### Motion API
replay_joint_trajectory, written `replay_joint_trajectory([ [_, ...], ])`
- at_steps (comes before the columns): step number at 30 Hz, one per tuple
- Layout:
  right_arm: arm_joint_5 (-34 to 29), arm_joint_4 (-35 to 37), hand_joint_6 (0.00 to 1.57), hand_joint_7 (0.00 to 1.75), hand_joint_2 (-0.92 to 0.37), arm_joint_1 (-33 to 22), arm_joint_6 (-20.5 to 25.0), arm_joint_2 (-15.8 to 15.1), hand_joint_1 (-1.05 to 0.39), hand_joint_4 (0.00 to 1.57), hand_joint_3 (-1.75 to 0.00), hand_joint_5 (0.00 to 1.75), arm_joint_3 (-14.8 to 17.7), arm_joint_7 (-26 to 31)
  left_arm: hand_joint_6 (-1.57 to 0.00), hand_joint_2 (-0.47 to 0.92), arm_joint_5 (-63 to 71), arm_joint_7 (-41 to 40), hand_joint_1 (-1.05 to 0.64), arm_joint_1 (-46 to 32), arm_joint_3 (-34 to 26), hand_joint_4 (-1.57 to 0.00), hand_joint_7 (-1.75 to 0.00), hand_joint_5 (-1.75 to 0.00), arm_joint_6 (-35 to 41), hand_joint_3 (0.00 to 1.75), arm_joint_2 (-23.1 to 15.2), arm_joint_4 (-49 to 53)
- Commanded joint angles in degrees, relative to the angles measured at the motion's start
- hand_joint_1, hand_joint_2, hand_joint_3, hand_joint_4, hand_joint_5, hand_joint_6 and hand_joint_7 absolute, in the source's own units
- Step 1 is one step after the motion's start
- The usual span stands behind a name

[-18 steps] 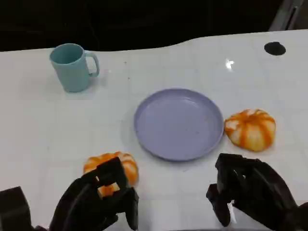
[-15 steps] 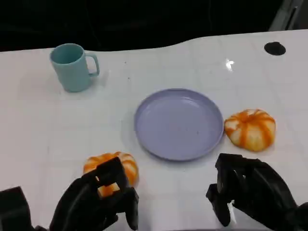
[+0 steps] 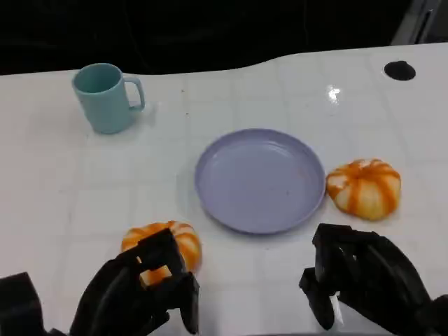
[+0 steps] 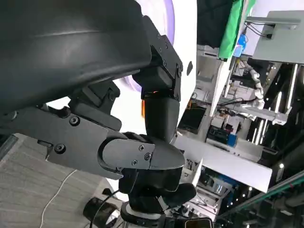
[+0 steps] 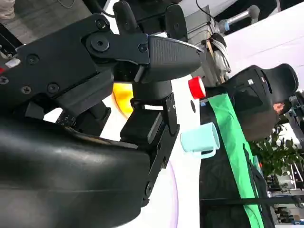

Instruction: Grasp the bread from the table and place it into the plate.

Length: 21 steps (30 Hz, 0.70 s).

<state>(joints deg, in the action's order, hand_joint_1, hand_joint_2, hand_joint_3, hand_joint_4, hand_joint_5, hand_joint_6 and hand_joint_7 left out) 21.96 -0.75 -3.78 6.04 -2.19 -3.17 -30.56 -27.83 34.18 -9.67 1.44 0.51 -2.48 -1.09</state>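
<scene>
Two orange-and-white striped breads lie on the white table (image 3: 63, 203). One bread (image 3: 365, 187) sits just right of the lavender plate (image 3: 260, 179), which holds nothing. The other bread (image 3: 171, 236) lies near the front, left of the plate. My left hand (image 3: 136, 294) hangs over that bread's near side, fingers closed, covering part of it; no grip shows. My right hand (image 3: 364, 280) hovers near the front edge, short of the right bread, holding nothing. The left wrist view shows my left hand (image 4: 156, 118) with an orange sliver of bread (image 4: 142, 108) past the fingers.
A teal mug (image 3: 105, 96) stands at the back left, also seen as the mug (image 5: 202, 140) in the right wrist view. A black round spot (image 3: 400, 70) marks the table's far right. The dark far edge runs behind the mug.
Nothing: my left hand has stayed in place. Both breads, the plate and my right hand are where they were.
</scene>
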Motion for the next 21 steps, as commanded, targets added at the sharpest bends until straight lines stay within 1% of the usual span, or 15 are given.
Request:
replay_joint_trajectory([
  [1,0.06,0.01,1.05,1.50,-0.76,0.06,-0.86,-0.13,-0.96,1.22,-0.64,1.65,0.43,0.06,-0.59,0.92,0.65,0.15,-0.63,-0.38,-0.75,-0.85,-1.75,-1.75,-2.75,0.29,0.11,-1.06],
  [2,-0.01,-0.07,1.05,1.50,-0.76,0.02,-0.78,-0.14,-0.95,1.22,-0.65,1.65,0.42,0.17,-0.53,0.92,0.91,-0.01,-0.65,-0.53,-0.78,-0.77,-1.71,-1.75,-3.70,0.28,0.31,-1.34],
  [3,-0.06,-0.29,1.05,1.50,-0.76,-0.03,-0.50,-0.17,-0.95,1.22,-0.65,1.65,0.38,0.38,-0.50,0.92,1.01,0.20,-0.65,-0.52,-0.86,-0.72,-1.68,-1.75,-4.87,0.28,0.46,-1.45],
  [4,-0.14,-0.54,1.04,1.51,-0.75,-0.09,-0.20,-0.20,-0.95,1.22,-0.67,1.65,0.30,0.62,-0.47,0.92,1.17,0.38,-0.65,-0.43,-0.97,-0.66,-1.61,-1.75,-5.98,0.28,0.52,-1.47],
  [5,-0.17,-0.67,1.04,1.52,-0.74,-0.11,-0.05,-0.21,-0.96,1.21,-0.69,1.66,0.23,0.72,-0.45,0.92,2.25,0.23,-0.66,-0.26,-1.04,-0.58,-1.49,-1.75,-8.18,0.28,0.56,-1.45],
  [7,-0.08,-0.58,1.04,1.52,-0.73,-0.09,-0.20,-0.15,-0.95,1.21,-0.71,1.66,0.15,0.64,-0.44,0.92,5.35,-0.50,-0.68,0.02,-1.07,-0.49,-1.34,-1.74,-12.10,0.28,-0.09,-2.20],
  [8,-0.01,-0.40,1.04,1.53,-0.72,-0.04,-0.43,-0.12,-0.95,1.21,-0.72,1.66,0.12,0.46,-0.39,0.92,7.16,-0.90,-0.72,0.13,-1.07,-0.43,-1.19,-1.65,-13.92,0.29,-0.60,-2.78],
  [10,-0.01,-0.18,1.04,1.53,-0.72,0.01,-0.61,-0.09,-0.95,1.21,-0.72,1.66,0.06,0.32,-0.38,0.92,11.89,-2.71,-0.74,0.17,-1.25,-0.39,-1.02,-1.53,-17.22,0.28,-1.67,-4.45],
  [11,-0.18,-0.18,1.04,1.52,-0.72,0.00,-0.68,-0.11,-0.95,1.22,-0.72,1.66,-0.03,0.39,-0.37,0.92,15.14,-3.98,-0.74,0.31,-1.47,-0.38,-0.91,-1.43,-19.18,0.27,-2.48,-5.21],
  [12,-0.31,-0.19,1.04,1.52,-0.72,-0.02,-0.74,-0.11,-0.95,1.22,-0.73,1.66,-0.10,0.45,-0.34,0.92,17.67,-5.04,-0.73,0.42,-1.61,-0.35,-0.78,-1.31,-20.64,0.27,-3.19,-5.77],
  [13,-0.33,-0.28,1.04,1.52,-0.72,-0.05,-0.67,-0.10,-0.95,1.22,-0.73,1.66,-0.16,0.52,-0.33,0.92,19.94,-6.07,-0.72,0.49,-1.84,-0.34,-0.71,-1.26,-21.54,0.26,-3.98,-6.47],
  [15,-0.37,-0.57,1.04,1.52,-0.72,-0.16,-0.39,-0.06,-0.95,1.22,-0.74,1.66,-0.27,0.84,-0.34,0.92,23.66,-8.11,-0.68,0.44,-2.21,-0.28,-0.52,-1.10,-22.57,0.18,-5.23,-7.62],
  [16,-0.36,-0.70,1.04,1.52,-0.71,-0.20,-0.22,-0.07,-0.95,1.22,-0.74,1.66,-0.33,0.94,-0.35,0.92,26.76,-9.31,-0.68,0.36,-2.43,-0.27,-0.48,-1.07,-22.77,0.17,-6.38,-8.80],
  [18,-0.21,-0.80,1.04,1.52,-0.71,-0.24,-0.11,-0.03,-0.95,1.22,-0.75,1.65,-0.41,0.99,-0.35,0.92,32.64,-11.50,-0.69,0.25,-2.76,-0.16,-0.31,-1.07,-23.05,0.16,-8.45,-10.98],
  [21,-0.36,-1.03,1.05,1.52,-0.71,-0.33,0.09,-0.17,-0.95,1.22,-0.75,1.65,-0.58,1.19,-0.33,0.92,39.22,-13.89,-0.74,0.24,-3.04,-0.12,-0.23,-1.08,-22.47,0.18,-11.08,-13.98],
])
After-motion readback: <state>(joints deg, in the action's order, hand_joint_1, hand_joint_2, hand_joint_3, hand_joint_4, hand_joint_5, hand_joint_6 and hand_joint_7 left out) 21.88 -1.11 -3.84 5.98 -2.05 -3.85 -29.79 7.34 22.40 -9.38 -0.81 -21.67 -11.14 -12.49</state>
